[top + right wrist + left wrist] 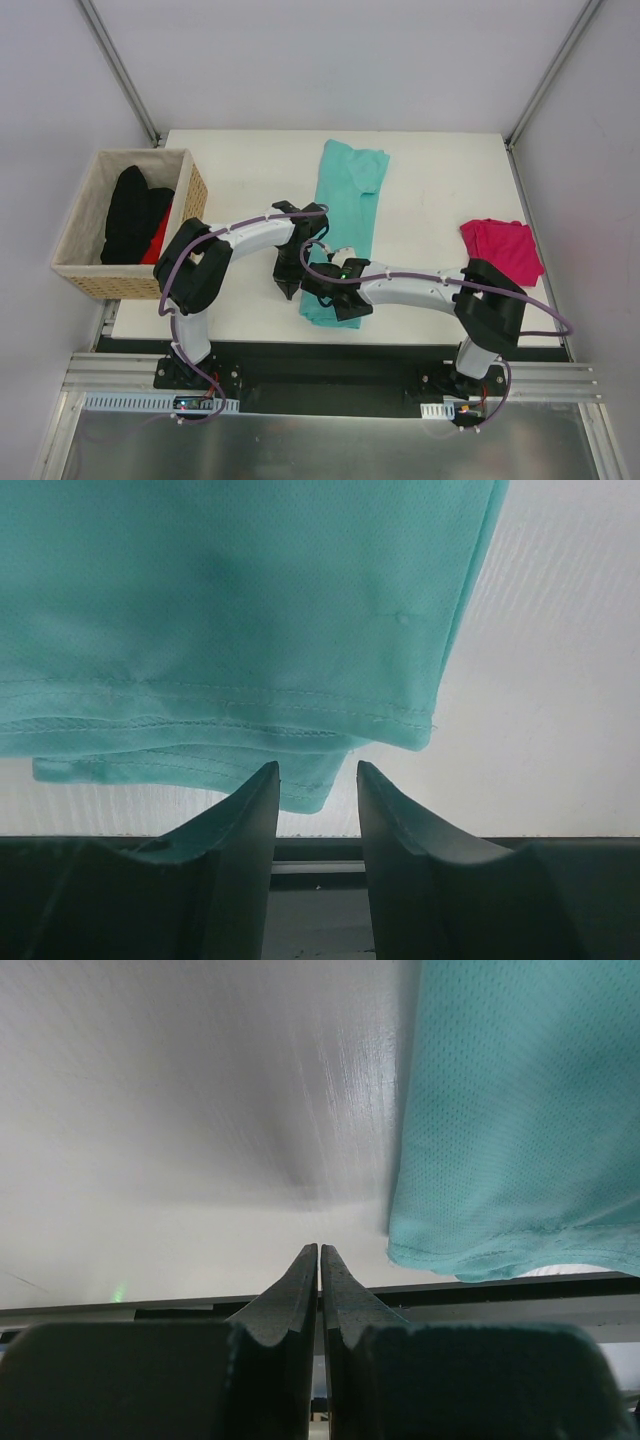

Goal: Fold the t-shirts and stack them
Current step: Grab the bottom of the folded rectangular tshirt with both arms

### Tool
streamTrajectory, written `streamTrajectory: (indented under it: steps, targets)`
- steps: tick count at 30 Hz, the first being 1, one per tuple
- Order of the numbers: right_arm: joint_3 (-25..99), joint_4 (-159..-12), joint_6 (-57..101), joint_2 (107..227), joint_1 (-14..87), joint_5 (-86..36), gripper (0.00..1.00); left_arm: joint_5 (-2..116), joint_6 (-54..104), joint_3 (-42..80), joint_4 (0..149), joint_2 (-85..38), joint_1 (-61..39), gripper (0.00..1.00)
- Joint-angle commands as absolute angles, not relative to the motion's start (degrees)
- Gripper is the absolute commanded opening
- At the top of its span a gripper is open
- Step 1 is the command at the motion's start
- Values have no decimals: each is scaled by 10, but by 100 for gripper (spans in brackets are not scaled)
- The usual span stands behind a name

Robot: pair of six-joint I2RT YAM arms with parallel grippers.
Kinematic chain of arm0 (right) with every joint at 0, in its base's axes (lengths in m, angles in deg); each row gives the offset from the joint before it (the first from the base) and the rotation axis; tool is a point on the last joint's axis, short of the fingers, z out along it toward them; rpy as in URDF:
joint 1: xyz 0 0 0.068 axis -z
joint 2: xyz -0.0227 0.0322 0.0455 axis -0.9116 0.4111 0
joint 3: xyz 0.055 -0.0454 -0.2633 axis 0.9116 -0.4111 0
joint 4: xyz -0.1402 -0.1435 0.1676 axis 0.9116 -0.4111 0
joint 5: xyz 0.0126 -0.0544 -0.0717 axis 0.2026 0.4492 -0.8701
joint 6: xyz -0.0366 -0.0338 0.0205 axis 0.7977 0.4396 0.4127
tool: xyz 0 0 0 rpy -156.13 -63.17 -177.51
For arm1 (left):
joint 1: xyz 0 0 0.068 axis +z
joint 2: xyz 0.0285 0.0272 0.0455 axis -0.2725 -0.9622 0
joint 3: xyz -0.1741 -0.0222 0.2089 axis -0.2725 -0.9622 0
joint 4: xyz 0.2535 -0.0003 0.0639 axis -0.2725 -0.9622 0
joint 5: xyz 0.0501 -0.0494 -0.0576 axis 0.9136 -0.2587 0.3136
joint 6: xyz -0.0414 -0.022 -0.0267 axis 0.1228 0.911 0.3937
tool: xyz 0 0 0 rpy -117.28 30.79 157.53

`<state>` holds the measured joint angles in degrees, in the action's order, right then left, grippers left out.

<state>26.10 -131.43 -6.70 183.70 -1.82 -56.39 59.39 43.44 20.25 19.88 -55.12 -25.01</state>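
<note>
Two arms bent over the near end of a teal-mint t-shirt

Both arms reach inward from their bases, elbows raised, wrists meeting low near the front edge of the white surface [250, 170]. The left claw [319, 1252] is closed with nothing in it, its tips on bare surface just left of the teal-mint t-shirt [350, 200]. The right claw [317, 772] stands part-way open at that shirt's stitched near hem, with no grip to be seen. The shirt is folded into a long strip; its long axis runs from the far side of the surface to the front edge, leaning slightly left as it nears the arms. The magenta-pink t-shirt [502, 250] lies folded at the right edge, well apart. A wicker basket [100, 285] on the left holds black cloth [135, 215].
</note>
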Motion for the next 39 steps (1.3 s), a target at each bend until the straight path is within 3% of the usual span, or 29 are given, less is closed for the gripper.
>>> streamTrajectory:
  steps: [1, 31, 39]
  targets:
    - [251, -1303, -87, 1841, -13, -557, 40, 583, 436, 204, 181, -542, -251, 3]
    - [193, -1247, -118, 1858, 25, -511, 38, 580, 440, 241, 158, -566, -251, 3]
    - [183, -1212, -112, 1881, 36, -497, 32, 583, 450, 246, 145, -568, -251, 3]
